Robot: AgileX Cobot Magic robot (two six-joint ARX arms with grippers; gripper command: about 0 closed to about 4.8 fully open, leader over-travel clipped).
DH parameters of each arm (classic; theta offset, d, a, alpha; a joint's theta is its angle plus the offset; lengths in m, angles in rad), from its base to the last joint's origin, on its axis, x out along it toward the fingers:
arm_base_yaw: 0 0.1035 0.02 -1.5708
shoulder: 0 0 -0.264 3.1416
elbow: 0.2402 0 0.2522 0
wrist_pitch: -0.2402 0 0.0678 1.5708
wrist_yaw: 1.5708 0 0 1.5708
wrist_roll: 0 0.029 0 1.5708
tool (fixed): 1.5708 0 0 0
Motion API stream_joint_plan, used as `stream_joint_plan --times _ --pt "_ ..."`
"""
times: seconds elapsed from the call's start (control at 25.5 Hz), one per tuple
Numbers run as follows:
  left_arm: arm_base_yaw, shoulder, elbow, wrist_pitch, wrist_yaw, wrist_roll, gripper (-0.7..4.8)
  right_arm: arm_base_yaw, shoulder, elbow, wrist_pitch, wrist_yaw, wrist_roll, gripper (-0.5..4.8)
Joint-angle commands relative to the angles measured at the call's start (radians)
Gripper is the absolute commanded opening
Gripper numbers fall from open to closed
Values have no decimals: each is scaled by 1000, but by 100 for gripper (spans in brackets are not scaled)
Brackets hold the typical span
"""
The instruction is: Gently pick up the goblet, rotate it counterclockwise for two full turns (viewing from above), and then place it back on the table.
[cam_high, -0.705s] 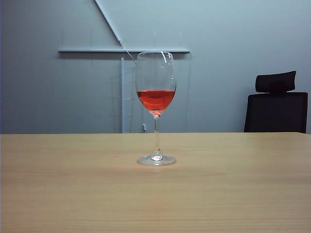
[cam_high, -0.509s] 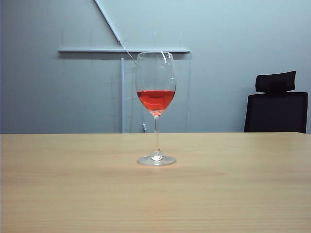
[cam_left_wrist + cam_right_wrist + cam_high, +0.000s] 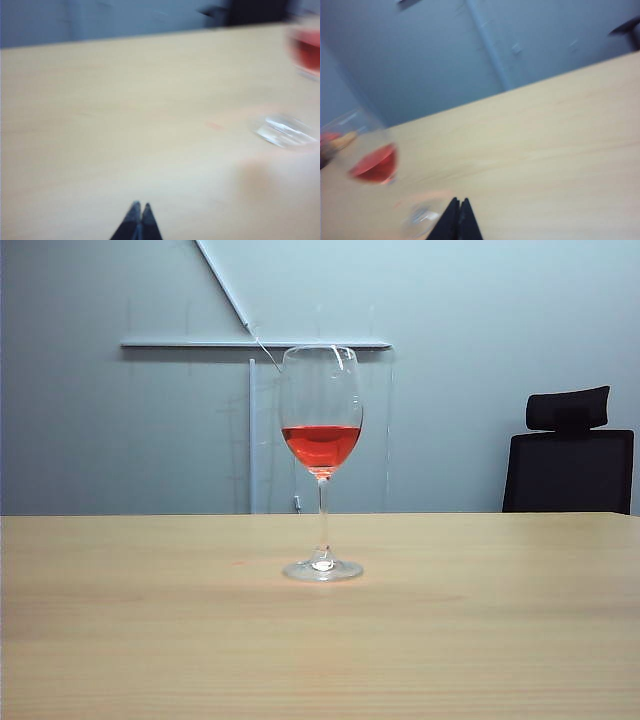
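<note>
Exterior view: wine goblet (image 3: pixel 321 460) upright on counter (image 3: pixel 150 640); my left fingers (image 3: pixel 139 210) and right fingers (image 3: pixel 459 205), both pinched together, could tip its thin stem.

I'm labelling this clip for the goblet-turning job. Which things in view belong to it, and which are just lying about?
Belong to the job:
- goblet, upright with red liquid, untouched
- table it stands on
- left gripper, shut, apart from the goblet
- right gripper, shut, near the goblet's foot

Just about:
- black chair behind the table
- grey wall with its rails
</note>
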State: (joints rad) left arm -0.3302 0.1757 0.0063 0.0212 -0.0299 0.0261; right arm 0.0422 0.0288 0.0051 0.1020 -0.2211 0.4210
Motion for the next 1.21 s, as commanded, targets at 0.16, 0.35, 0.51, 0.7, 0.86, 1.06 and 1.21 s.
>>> stream_joint_plan --times 0.16,0.35,0.51,0.7,0.86,1.06,1.21 --pt "-230 30 3 -2 9 0 -5 359 235 22 145 147 -59 122" --pt "-229 29 3 -6 8 0 -5 643 593 106 376 387 -282 384" --pt "-229 29 3 -5 8 0 -5 766 1014 212 682 494 -370 392" --pt "-229 29 3 -6 8 0 -5 781 1495 387 1033 538 -370 428" --pt "-229 29 3 -6 7 0 -5 777 1785 559 1162 599 -370 432" --pt "-229 27 3 -6 8 0 -5 762 1887 650 1141 642 -368 431" --pt "-229 27 3 -6 8 0 -5 745 1929 703 1087 639 -359 430"
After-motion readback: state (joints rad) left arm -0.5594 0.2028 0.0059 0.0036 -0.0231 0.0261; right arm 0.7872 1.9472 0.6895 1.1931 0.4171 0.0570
